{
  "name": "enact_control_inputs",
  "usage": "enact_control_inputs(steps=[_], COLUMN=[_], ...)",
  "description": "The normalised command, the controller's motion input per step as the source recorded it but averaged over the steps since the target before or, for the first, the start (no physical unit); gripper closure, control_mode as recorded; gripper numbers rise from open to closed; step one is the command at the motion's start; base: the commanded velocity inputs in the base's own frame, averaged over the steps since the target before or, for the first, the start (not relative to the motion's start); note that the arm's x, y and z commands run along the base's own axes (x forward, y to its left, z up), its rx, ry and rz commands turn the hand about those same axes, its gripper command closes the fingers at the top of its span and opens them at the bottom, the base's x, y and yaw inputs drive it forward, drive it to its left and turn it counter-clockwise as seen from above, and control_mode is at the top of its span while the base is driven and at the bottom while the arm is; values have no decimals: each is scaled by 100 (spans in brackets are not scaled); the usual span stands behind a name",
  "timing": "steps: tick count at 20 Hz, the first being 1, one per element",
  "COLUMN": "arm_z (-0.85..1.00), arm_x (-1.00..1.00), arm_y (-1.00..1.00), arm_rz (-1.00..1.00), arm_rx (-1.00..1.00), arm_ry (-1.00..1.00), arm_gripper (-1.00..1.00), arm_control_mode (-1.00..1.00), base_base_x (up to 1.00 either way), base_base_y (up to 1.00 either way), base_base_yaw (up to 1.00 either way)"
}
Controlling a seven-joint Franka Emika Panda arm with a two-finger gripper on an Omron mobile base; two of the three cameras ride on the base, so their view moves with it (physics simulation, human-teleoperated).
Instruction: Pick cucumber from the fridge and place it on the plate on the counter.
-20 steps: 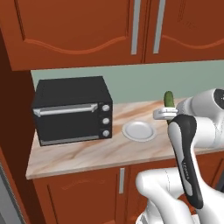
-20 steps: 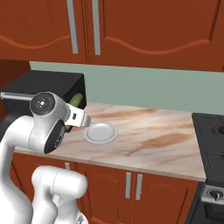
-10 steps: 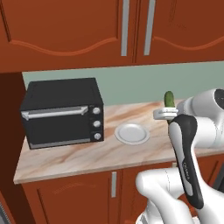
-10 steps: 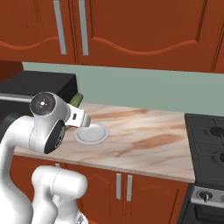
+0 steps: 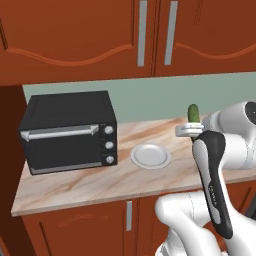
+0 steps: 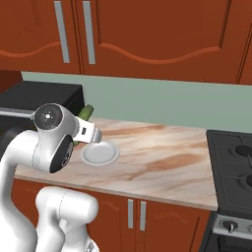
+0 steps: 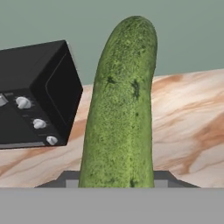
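Half of the task is judged done: the cucumber (image 5: 193, 112) is being held upright between the closed fingers of the gripper (image 5: 189, 129), out of the fridge. Placing is being left. Right of the toaster oven (image 5: 67, 131), the plate (image 5: 150, 155) is lying bare on the counter (image 5: 75, 185); the cucumber is being carried just beyond it, raised.
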Motion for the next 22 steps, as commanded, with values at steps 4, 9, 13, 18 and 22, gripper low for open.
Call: enact_control_inputs(steps=[4,9,13,18,22], arm_z=[-6,-31,-57,-70,-55], arm_x=[10,35,20,37,52], arm_y=[-4,-5,0,1,3], arm_rz=[0,1,5,7,5], arm_rx=[0,0,-2,-8,-6], arm_ry=[0,0,2,6,8], arm_gripper=[100,100,100,100,100], arm_control_mode=[-100,-100,-100,-100,-100], base_base_x=[27,0,0,0,0], base_base_y=[-12,0,0,0,0], base_base_yaw=[0,0,0,0,0])
